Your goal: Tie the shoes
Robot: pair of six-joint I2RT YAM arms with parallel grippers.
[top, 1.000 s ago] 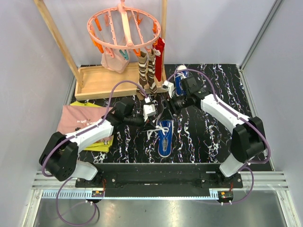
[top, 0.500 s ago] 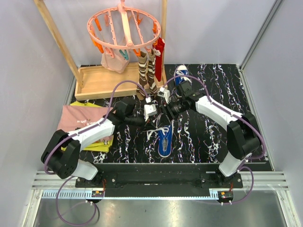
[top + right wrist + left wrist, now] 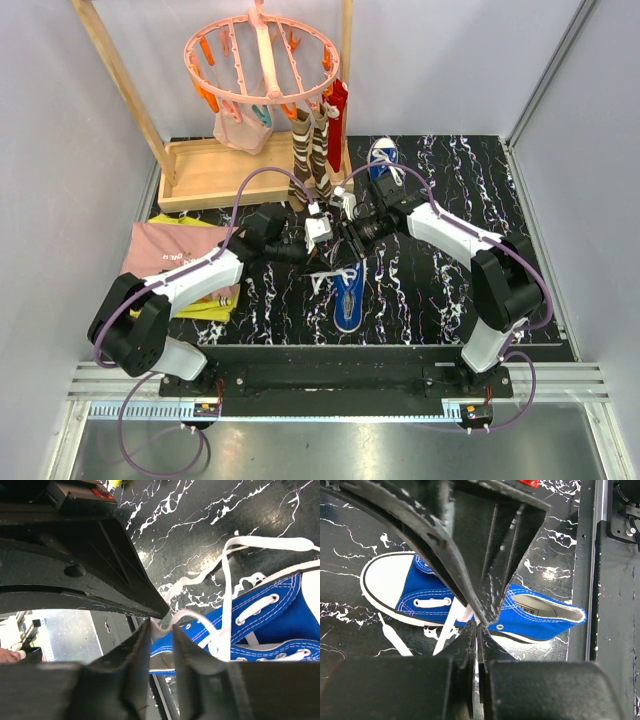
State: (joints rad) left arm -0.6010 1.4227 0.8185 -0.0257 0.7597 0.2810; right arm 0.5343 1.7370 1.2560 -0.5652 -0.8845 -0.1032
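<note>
The left gripper (image 3: 477,624) is clenched on the near shoe's (image 3: 415,592) white lace (image 3: 449,630), likely tensioning it. The right gripper (image 3: 161,625) brackets a loop (image 3: 192,613), and whether it actually grips the loop cannot be told.

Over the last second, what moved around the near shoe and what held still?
The right gripper lowered slightly beside the left gripper above the near shoe. Its jaws narrowed around a loop of lace, with a gap still showing. The left gripper stayed shut on the lace. The near shoe and far shoe kept their places.
</note>
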